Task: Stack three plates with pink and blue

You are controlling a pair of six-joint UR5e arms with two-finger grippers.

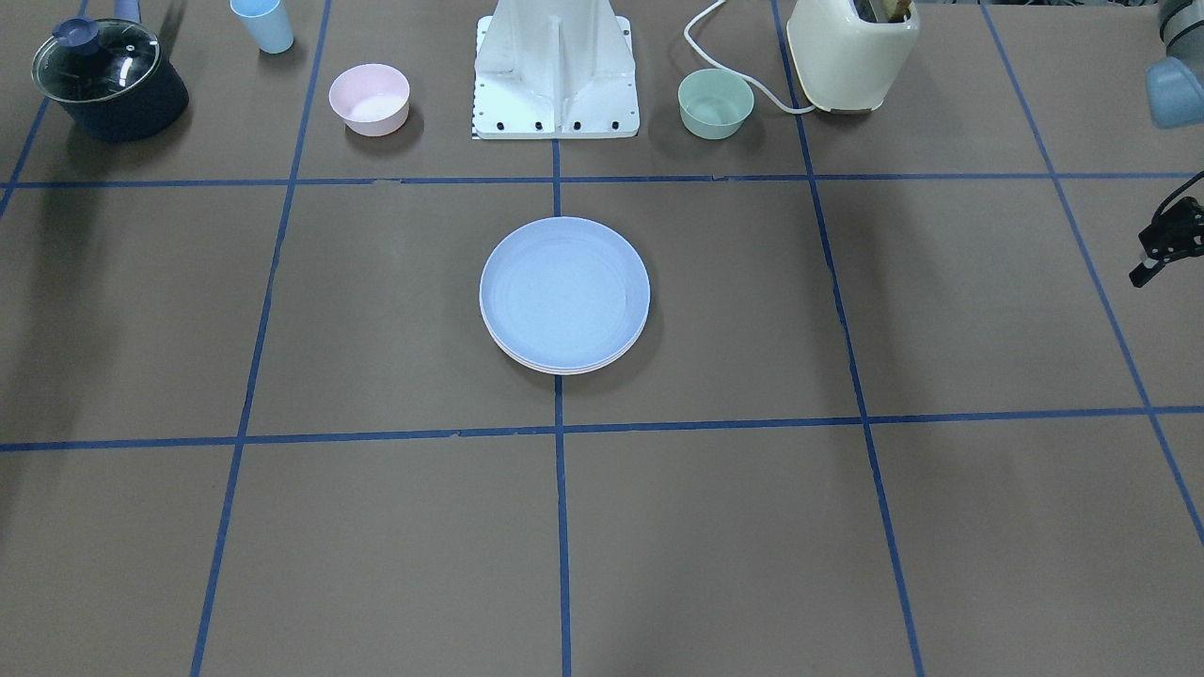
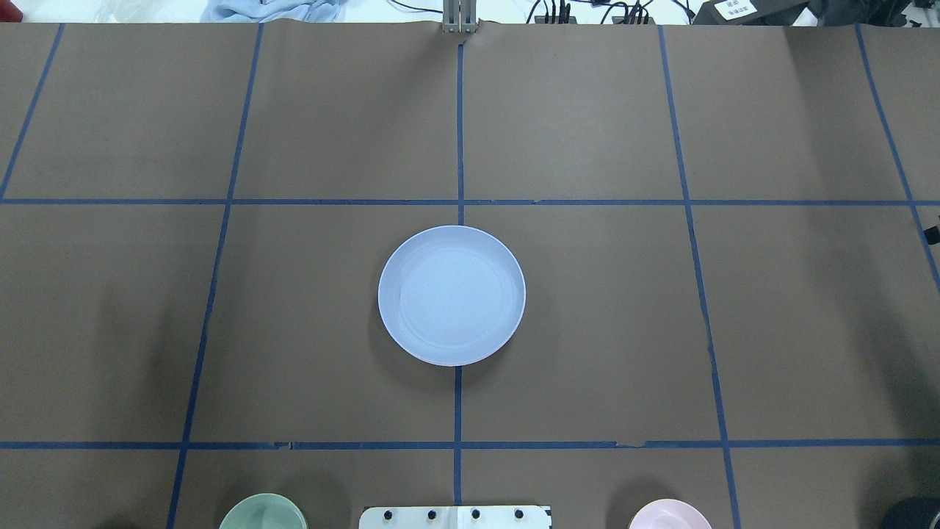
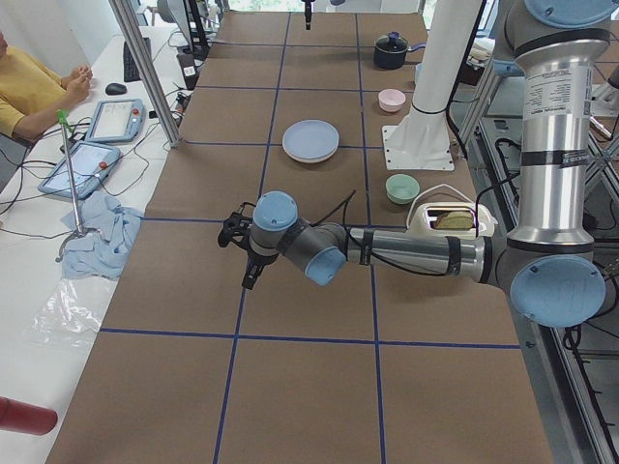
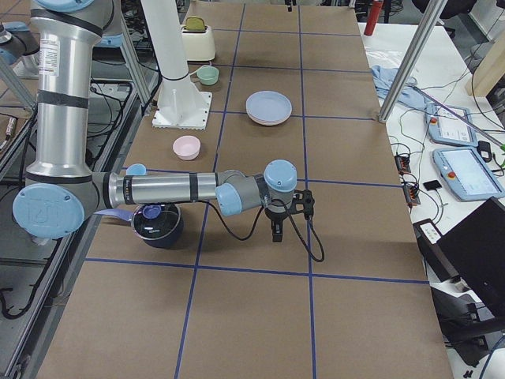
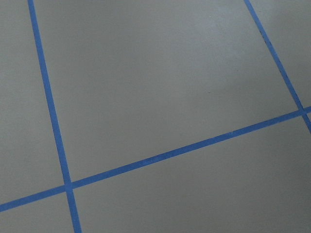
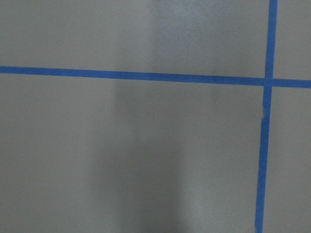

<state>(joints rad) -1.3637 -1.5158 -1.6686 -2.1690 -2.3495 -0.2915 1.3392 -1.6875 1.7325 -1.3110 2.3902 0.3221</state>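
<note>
The light blue plate (image 1: 564,291) lies on top of a stack at the table's centre, also in the overhead view (image 2: 452,294). Pale rims of further plates (image 1: 531,361) show under its near edge; I cannot tell their colours apart. My left gripper (image 1: 1164,246) hangs over the table's left end, far from the stack, cut by the front view's edge; it is open. My right gripper (image 4: 282,217) hovers over the right end; only a sliver (image 2: 933,235) shows overhead, also open. Both wrist views show only brown table and blue tape.
Along the robot's side stand a dark lidded pot (image 1: 111,80), a light blue cup (image 1: 263,23), a small pink bowl (image 1: 369,99), the white arm base (image 1: 555,75), a small green bowl (image 1: 715,103) and a cream toaster (image 1: 851,52).
</note>
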